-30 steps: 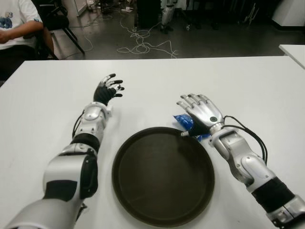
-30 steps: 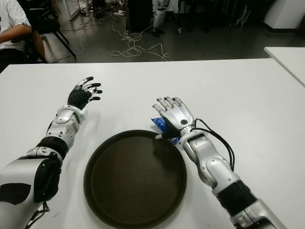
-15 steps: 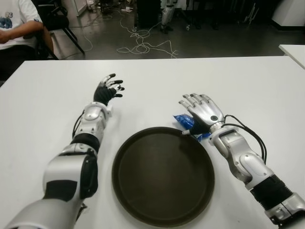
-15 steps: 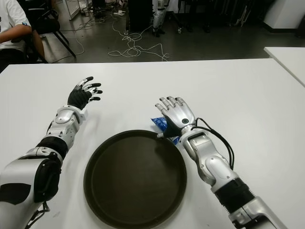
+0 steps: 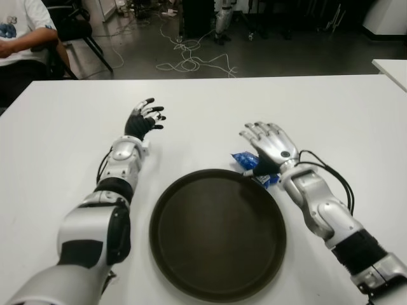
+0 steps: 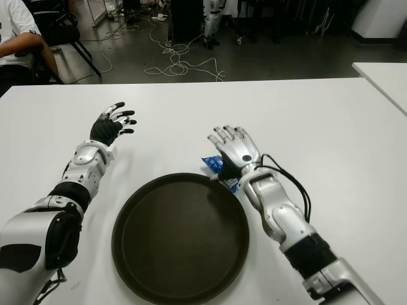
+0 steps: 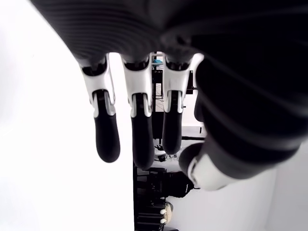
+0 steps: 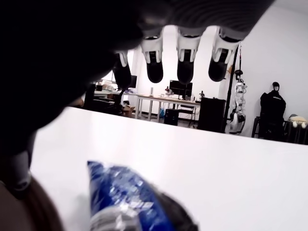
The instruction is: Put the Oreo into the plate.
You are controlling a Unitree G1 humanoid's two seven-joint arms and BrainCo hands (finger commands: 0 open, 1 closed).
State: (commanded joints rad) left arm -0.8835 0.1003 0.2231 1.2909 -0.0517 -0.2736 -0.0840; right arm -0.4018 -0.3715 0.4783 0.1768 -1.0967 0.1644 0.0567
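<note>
Under both arms spreads a plain white table (image 5: 57, 140), bare apart from the task's things. Beyond its far edge lies a dark floor strewn with loose white cables (image 5: 191, 60), with the legs of black chairs and stands behind. At the far corner on the robot's left sits a person (image 5: 19, 32) in a white shirt, beside a black chair (image 5: 79, 28). A second white table's corner (image 5: 391, 67) shows at the far right.

Just beneath the right hand (image 5: 270, 147) lies the Oreo (image 5: 245, 161), a blue packet flat on the table. Part of it shows on the thumb side of the hand and the rest is covered by the palm and wrist. The hand's fingers (image 5: 262, 132) are stretched out and spread, pointing away from the robot, and they close on nothing; the right wrist view shows the fingertips (image 8: 185, 67) well above the packet (image 8: 130, 199) with open table between.

Toward the robot from that hand, and with its rim at the thumb tip, sits the plate (image 5: 191, 267), a round dark dish with nothing in it. Its far rim is just beside the packet, possibly touching.

The left hand (image 5: 143, 119) shows well to the plate's left, farther out on the table, fingers (image 7: 107, 130) loosely extended and holding nothing. Black wires (image 5: 331, 175) loop off the right forearm.
</note>
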